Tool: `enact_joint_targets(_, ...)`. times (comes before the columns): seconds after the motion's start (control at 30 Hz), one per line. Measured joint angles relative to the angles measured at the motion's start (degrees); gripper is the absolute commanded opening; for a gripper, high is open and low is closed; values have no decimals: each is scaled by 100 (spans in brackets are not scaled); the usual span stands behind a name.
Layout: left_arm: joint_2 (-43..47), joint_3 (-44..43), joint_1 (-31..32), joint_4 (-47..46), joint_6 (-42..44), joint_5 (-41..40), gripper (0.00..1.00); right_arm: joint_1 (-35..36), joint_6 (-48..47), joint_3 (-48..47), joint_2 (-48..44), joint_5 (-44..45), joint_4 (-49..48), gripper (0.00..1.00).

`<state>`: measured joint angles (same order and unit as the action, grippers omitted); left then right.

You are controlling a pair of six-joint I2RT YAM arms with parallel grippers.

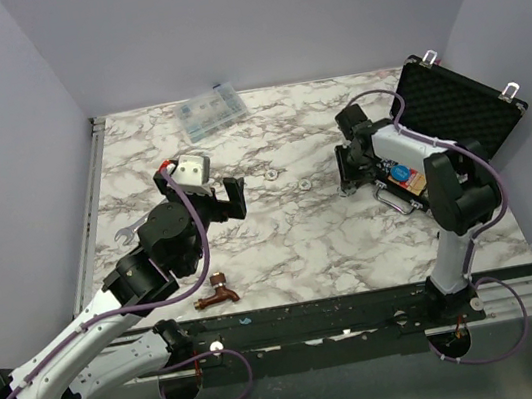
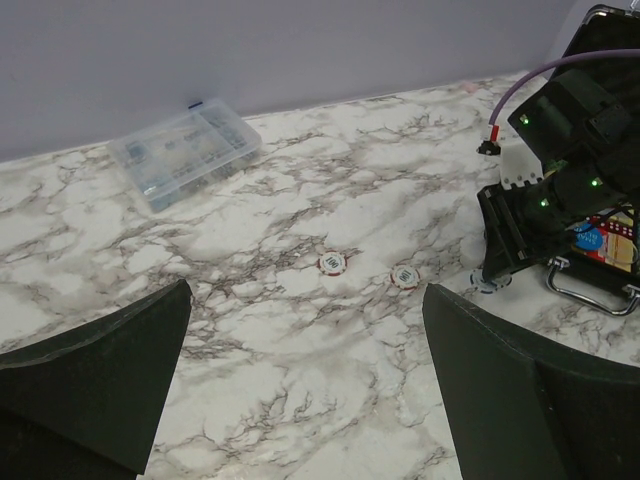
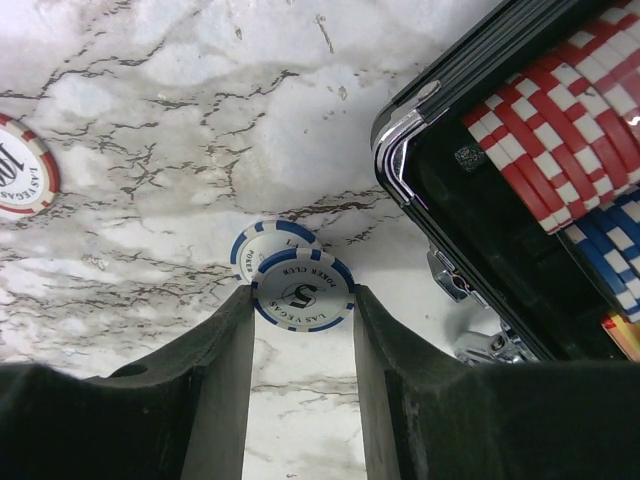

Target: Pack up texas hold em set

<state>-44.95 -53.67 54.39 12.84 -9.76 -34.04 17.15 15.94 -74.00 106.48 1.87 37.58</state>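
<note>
The texas hold em set's black case (image 1: pixel 465 112) lies open at the right, with red chip rows (image 3: pixel 560 130) and blue ones (image 3: pixel 610 250) inside. My right gripper (image 3: pixel 300 296) is opening around a blue-and-white chip (image 3: pixel 303 285) just left of the case's front corner. A second blue chip (image 3: pixel 258 240) lies on the marble partly behind it. Two red-and-white chips (image 2: pixel 332 263) (image 2: pixel 405 277) lie mid-table. My left gripper (image 2: pixel 305 380) hangs open and empty over bare marble, short of those chips.
A clear plastic compartment box (image 1: pixel 213 112) sits at the back. A copper faucet (image 1: pixel 218 293) lies near the front edge and a small wrench (image 1: pixel 127 232) at the left. The case's silver handle (image 2: pixel 590 290) juts toward the table's middle.
</note>
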Motion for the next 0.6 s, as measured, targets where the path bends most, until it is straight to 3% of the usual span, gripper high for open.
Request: enact_joint_targets(0.6, -57, 0, 0, 0, 2, 0, 99, 92, -59, -157, 260, -24, 20, 46)
